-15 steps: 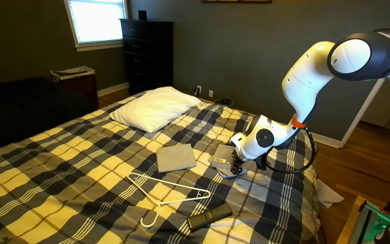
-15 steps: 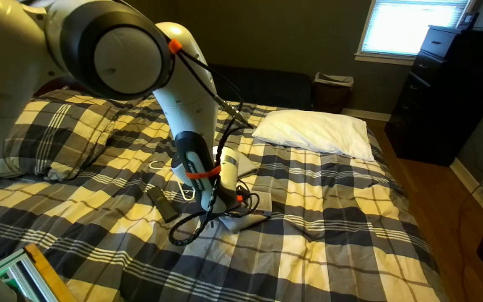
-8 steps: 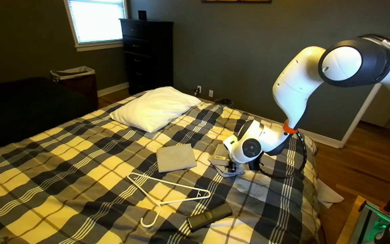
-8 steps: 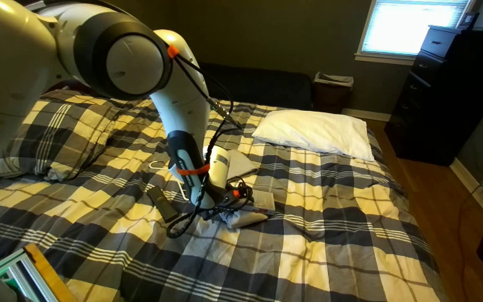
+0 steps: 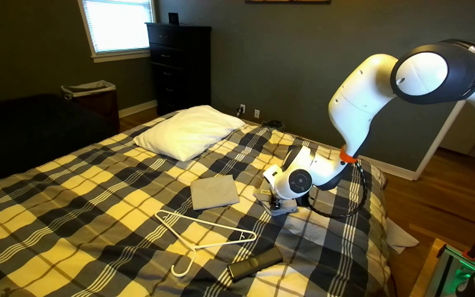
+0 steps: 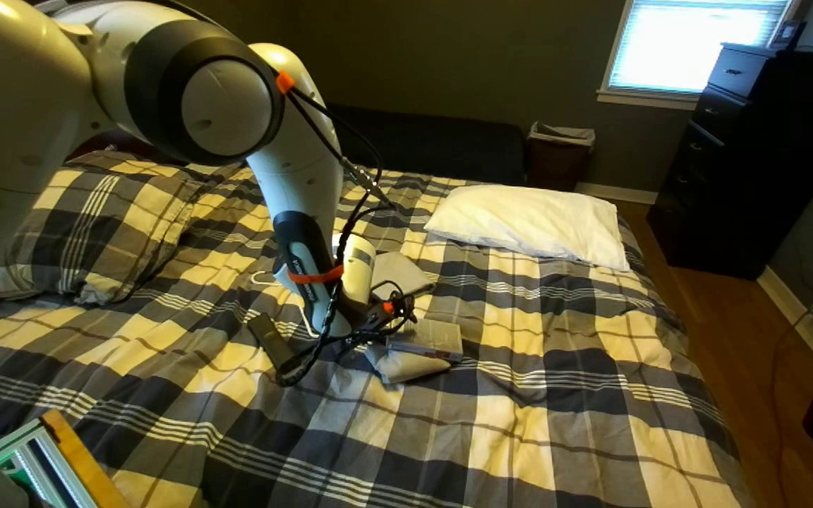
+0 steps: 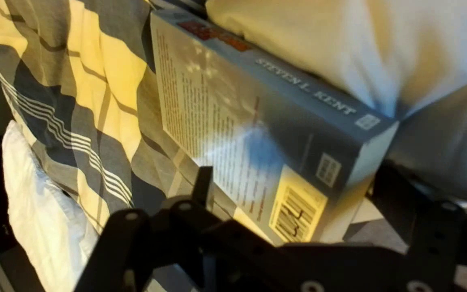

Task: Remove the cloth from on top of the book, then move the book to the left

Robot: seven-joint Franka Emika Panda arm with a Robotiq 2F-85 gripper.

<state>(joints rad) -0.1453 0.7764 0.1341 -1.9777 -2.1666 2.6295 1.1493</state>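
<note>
The book (image 7: pixel 233 105) is a thick paperback with printed text, a yellow barcode label and a blue-grey spine. In both exterior views the book (image 5: pixel 263 196) appears to rest on crumpled pale fabric (image 6: pixel 406 370). That fabric (image 7: pixel 351 44) shows along the spine in the wrist view. A folded pale grey square (image 5: pixel 215 192) lies flat to the left of the book; which of these is the cloth I cannot tell. My gripper (image 7: pixel 294 174) is open around the book's barcode corner, one finger (image 7: pixel 204 182) by the lower edge, another beyond the end; contact cannot be told.
A white hanger (image 5: pixel 194 246) and a dark, long box-like object (image 5: pixel 255 264) lie nearer the camera on the plaid bed (image 5: pixel 109 214). A white pillow (image 5: pixel 190 132) lies at the back. A dark cable (image 6: pixel 322 353) loops from the arm close to the blanket.
The gripper has shifted slightly left across the book and fabric in one exterior view and slightly up in the other. More of the book shows in an exterior view. The fabric beneath has moved slightly; the folded square stays.
</note>
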